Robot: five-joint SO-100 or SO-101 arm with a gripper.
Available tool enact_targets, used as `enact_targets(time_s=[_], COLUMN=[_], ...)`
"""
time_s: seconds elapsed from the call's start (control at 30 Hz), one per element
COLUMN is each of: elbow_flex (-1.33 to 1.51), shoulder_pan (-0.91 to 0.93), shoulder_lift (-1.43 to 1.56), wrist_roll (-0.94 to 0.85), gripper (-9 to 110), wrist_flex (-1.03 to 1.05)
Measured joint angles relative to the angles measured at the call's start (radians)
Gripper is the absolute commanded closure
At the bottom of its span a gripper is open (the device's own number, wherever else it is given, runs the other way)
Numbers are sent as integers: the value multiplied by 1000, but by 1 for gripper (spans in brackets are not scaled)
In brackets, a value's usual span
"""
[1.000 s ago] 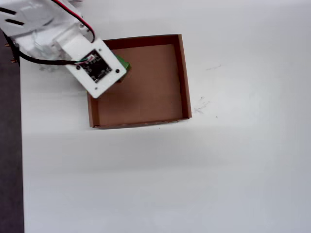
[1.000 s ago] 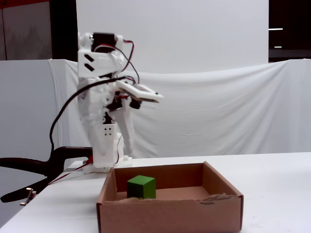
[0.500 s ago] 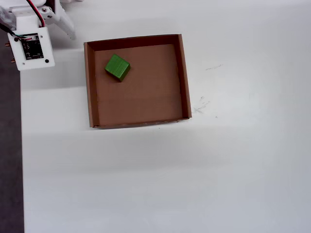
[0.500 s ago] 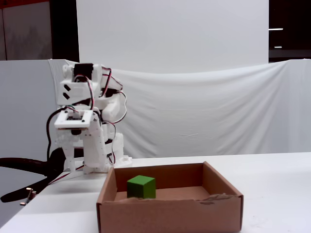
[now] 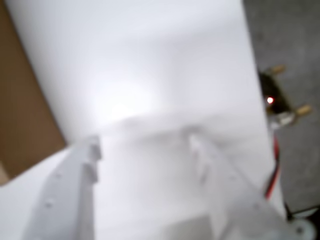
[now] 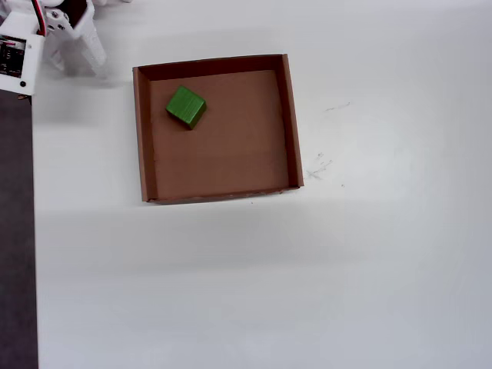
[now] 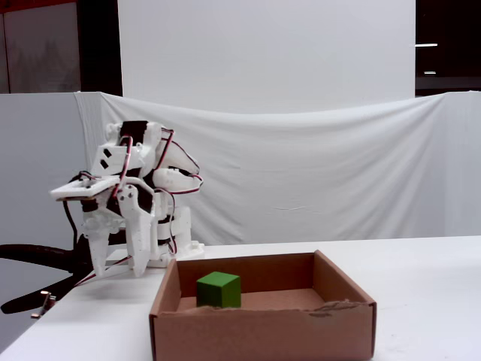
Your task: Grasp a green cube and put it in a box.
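1. Inside the shallow square brown cardboard box (image 6: 292,123), toward its ten o'clock corner in the overhead view, sits the small bright-green cube (image 6: 186,106), turned a little askew to the walls and flat on the box floor.
2. From the fixed view, the same green cube (image 7: 219,289) rests on the bottom near the left wall of the box (image 7: 263,335), apart from the arm.
3. Off at ten o'clock from the box in the overhead view, the white two-finger gripper (image 6: 75,58) is at the top-left corner of the white table (image 6: 307,269), well clear of the box wall.
4. In the fixed view the white plastic arm (image 7: 143,195) is folded low over its base, with the gripper (image 7: 116,263) pointing down at the tabletop, to the left of the box.
5. The wrist view is blurred, but the two white fingers (image 5: 70,200) stand spread apart with only bare white table between them: the gripper (image 5: 142,142) is released and holds nothing.
6. A slice of brown cardboard shows at nine o'clock in that wrist view, and a small red light (image 5: 270,100) glows at three o'clock, beside red and black wires (image 5: 274,170).
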Motion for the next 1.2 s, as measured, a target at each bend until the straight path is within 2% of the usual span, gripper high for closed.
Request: enact_targets(time_s=[0.43, 1.2], elbow_flex=[0, 0], shoulder_pan=[-60, -60], shoulder_lift=[0, 0], wrist_roll=[80, 83], gripper=[77, 77], wrist_flex=[9, 9])
